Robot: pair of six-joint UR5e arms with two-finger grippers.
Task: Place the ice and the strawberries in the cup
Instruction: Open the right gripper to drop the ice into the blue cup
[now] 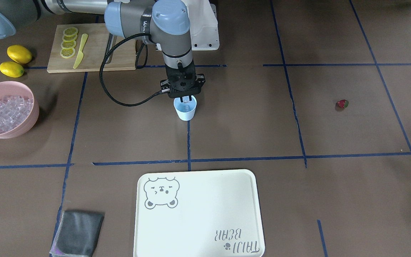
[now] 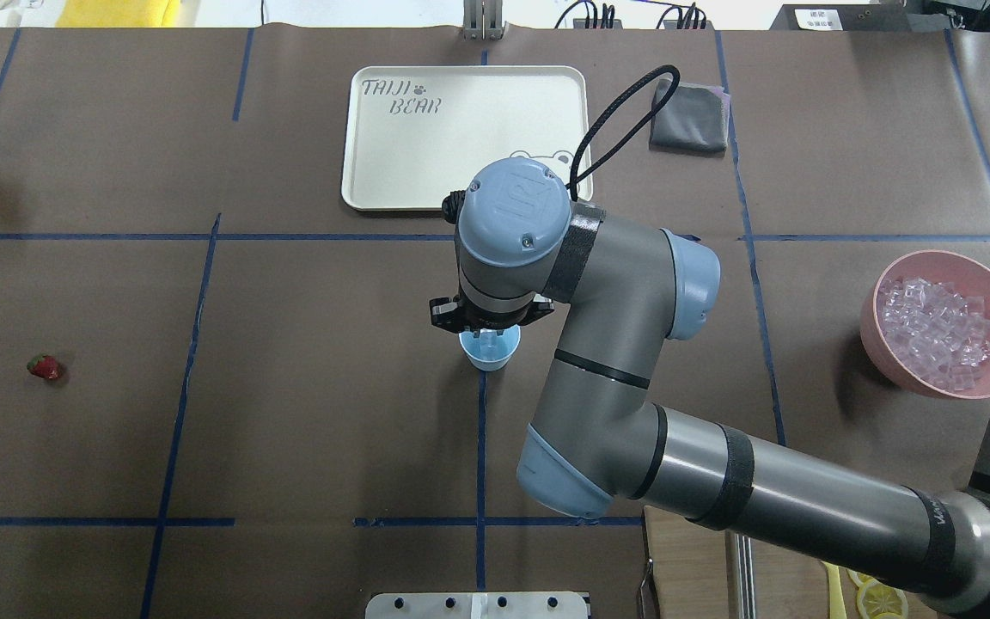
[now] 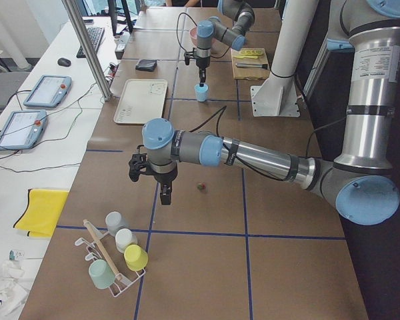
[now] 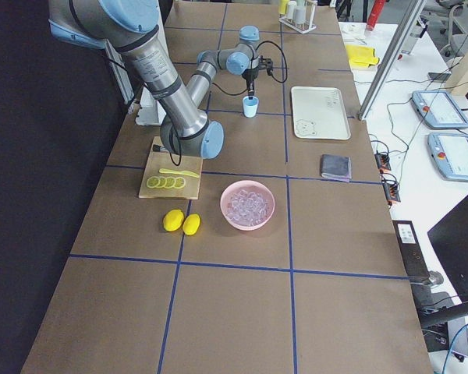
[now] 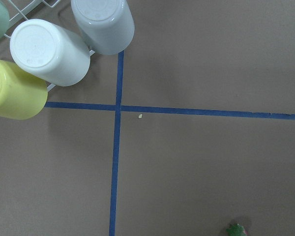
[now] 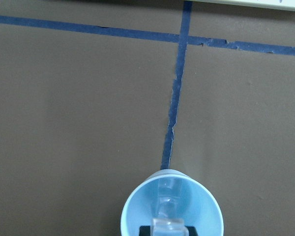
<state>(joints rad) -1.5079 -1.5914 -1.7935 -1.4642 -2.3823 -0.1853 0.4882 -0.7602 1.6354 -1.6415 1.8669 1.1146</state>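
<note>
The bowl [image 1: 30, 123] is heaped with ice [image 1: 4, 114]. The right gripper [image 1: 185, 98] is opening around one cube [image 6: 167, 227] at the mouth of the cup [image 1: 185, 113]. The ice step is judged in hand, with release called for now. The left gripper's state cannot be told. The strawberry [image 1: 342, 104] lies well apart from the cup.

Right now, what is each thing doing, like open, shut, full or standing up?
Cup: upright, under the right gripper.
Right gripper: opening around an ice cube at the cup's mouth.
Left gripper: cannot tell, open or shut.
Strawberry: lying loose, far from the cup.
Bowl: upright, full of ice.
Lemons: whole.
</note>
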